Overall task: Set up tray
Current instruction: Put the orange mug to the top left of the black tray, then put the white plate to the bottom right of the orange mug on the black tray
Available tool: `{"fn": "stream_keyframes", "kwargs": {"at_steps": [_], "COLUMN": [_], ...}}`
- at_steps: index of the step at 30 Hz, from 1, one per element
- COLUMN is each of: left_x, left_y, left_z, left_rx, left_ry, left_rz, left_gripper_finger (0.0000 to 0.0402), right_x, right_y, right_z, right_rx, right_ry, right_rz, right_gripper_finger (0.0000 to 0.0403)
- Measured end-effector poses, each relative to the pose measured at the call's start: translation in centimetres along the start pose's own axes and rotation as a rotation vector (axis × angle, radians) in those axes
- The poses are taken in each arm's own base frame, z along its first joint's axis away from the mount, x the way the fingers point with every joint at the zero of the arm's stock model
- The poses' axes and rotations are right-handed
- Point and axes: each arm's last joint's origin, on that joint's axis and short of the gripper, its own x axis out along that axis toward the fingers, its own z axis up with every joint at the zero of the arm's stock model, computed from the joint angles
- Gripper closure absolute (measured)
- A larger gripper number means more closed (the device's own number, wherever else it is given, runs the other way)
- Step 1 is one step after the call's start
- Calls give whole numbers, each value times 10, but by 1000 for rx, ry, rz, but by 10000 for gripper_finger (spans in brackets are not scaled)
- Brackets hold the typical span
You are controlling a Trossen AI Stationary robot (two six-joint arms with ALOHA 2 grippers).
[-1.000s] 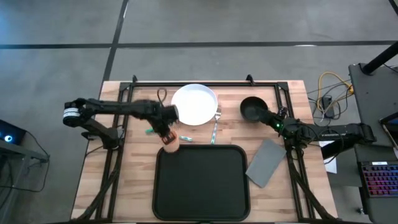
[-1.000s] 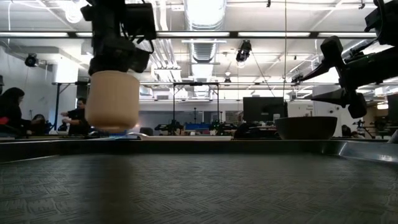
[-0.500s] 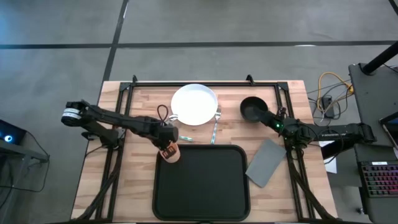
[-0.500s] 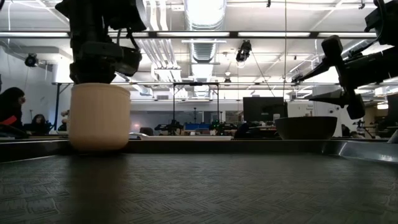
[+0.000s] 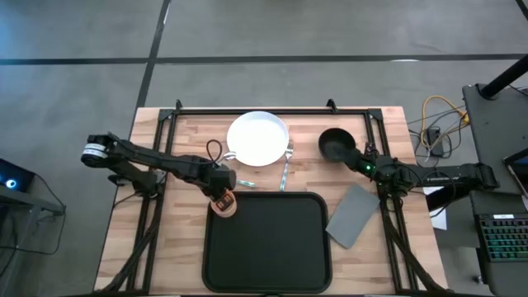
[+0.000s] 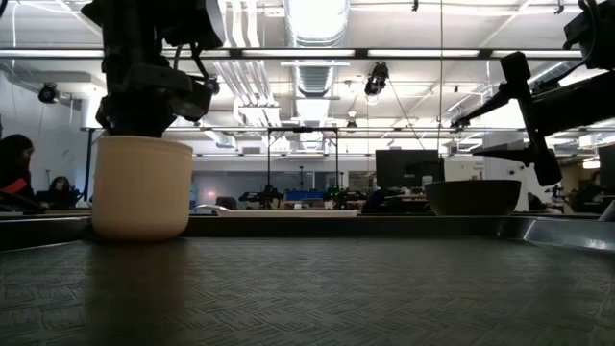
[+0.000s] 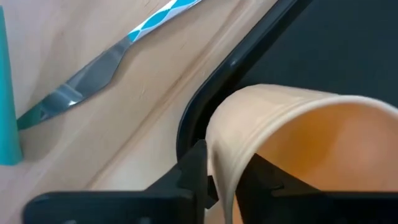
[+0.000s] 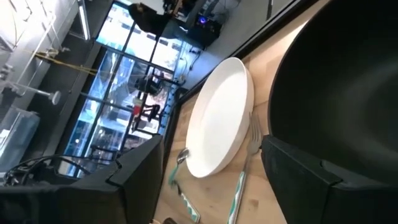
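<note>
One ribbed-floored, round-cornered black tray is seen at the table's near middle. One smooth tan cup is stood in its far left corner, its rim between the left gripper's opening fingers. The right gripper is spread above one black bowl's rim.

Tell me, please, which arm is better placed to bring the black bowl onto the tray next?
The right. Its gripper sits at the bowl, while the left gripper is letting go of the cup at the tray's corner.
</note>
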Motion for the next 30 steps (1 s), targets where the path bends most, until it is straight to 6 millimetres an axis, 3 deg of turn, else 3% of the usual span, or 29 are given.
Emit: {"fn": "stream_keyframes", "kwargs": {"at_steps": [10, 14, 18, 25, 30], "left_x": [-13, -25, -39, -66, -84], "left_y": [1, 4, 7, 16, 24], "left_z": [-1, -3, -5, -12, -17], "left_rx": [45, 103, 177, 222, 199], "left_ry": [-37, -87, -141, -244, -342], "left_rz": [-36, -68, -98, -165, -181], "left_gripper_finger": [250, 233, 229, 228, 228], "right_x": [0, -2, -5, 3, 22], "right_y": [7, 21, 31, 63, 92], "right_z": [2, 8, 13, 13, 13], "right_rx": [-125, -231, -231, -388, -468], "right_ry": [-26, -115, -182, 12, 98], "right_rz": [57, 166, 231, 105, -160], "right_gripper_finger": [146, 147, 147, 147, 147]}}
